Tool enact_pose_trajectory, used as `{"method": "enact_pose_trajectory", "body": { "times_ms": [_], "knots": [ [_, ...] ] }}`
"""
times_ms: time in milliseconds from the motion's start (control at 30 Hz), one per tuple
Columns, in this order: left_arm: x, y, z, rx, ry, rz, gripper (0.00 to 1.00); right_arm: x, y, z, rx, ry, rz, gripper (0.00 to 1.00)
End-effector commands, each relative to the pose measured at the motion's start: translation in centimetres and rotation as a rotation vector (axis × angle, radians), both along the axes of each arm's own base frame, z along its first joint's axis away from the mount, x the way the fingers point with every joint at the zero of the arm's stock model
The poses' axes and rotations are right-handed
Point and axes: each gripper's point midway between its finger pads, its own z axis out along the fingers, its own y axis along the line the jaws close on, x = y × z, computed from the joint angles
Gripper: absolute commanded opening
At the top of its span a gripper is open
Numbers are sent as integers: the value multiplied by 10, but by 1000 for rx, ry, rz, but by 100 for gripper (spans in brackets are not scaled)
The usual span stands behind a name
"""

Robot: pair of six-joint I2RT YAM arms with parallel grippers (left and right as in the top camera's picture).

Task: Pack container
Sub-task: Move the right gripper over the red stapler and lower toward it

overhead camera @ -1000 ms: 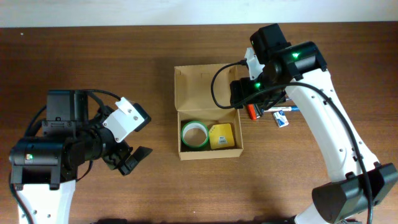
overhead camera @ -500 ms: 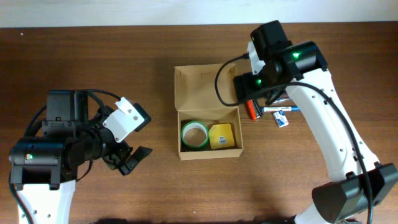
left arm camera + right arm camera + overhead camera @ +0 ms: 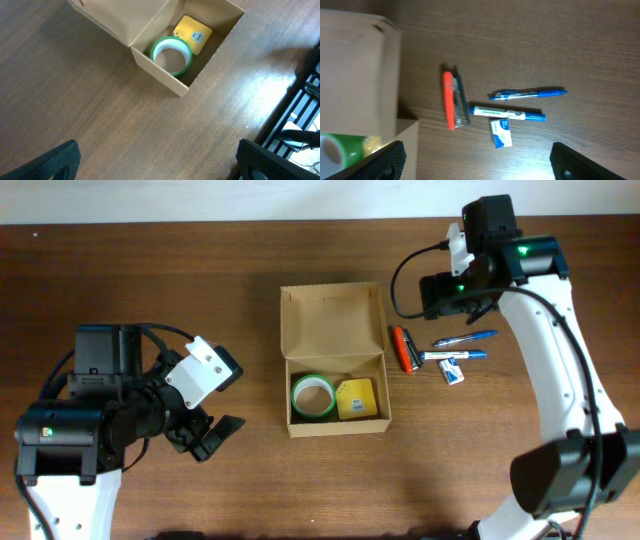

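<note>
Table [image 3: 150,270]: dark wood.

Left claw [image 3: 157,162]: spread wide, empty, left of the box and well apart.

Right claw [image 3: 479,162]: spread wide, empty, above the loose items on the right.

Box [image 3: 333,320]: mid-table, flap laid open to the far side. Likely light, thin card, and the walls would buckle under a hard pinch. Best hold looks like the flap's free far edge, or a side wall at its rim.

Tape [image 3: 296,398] and yellow pad [image 3: 356,398]: inside.

Stapler [image 3: 405,348], pens [image 3: 465,338], small packet [image 3: 453,373]: right of the box, unpacked.
</note>
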Motion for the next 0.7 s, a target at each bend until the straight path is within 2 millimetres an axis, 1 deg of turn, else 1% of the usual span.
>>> {"method": "enact_pose_trajectory", "body": {
  "times_ms": [0, 133, 200, 267, 400, 467, 533, 667],
  "knots": [
    [1, -2, 8, -12, -30, -20, 100, 8, 1, -14, -31, 25, 78, 92],
    [1, -2, 8, -11, -30, -20, 99, 14, 4, -38, -24, 74, 95, 91],
    [1, -2, 8, -12, -30, -20, 100, 17, 9, -47, -10, 90, 139, 91],
    [1, -2, 8, -12, -30, -20, 100, 19, 16, -54, 18, 96, 192, 91],
    [1, -2, 8, -12, -30, -20, 100, 25, 18, -62, 25, 83, 200, 90],
    [1, -2, 8, -12, -30, -20, 100, 23, 19, -68, 40, 89, 221, 90],
    [1, -2, 8, -12, -30, -20, 100, 20, 19, -79, 70, 103, 237, 90],
    [1, -2, 8, -12, -30, -20, 100, 14, 13, -100, 87, 127, 221, 90]
  ]
}}
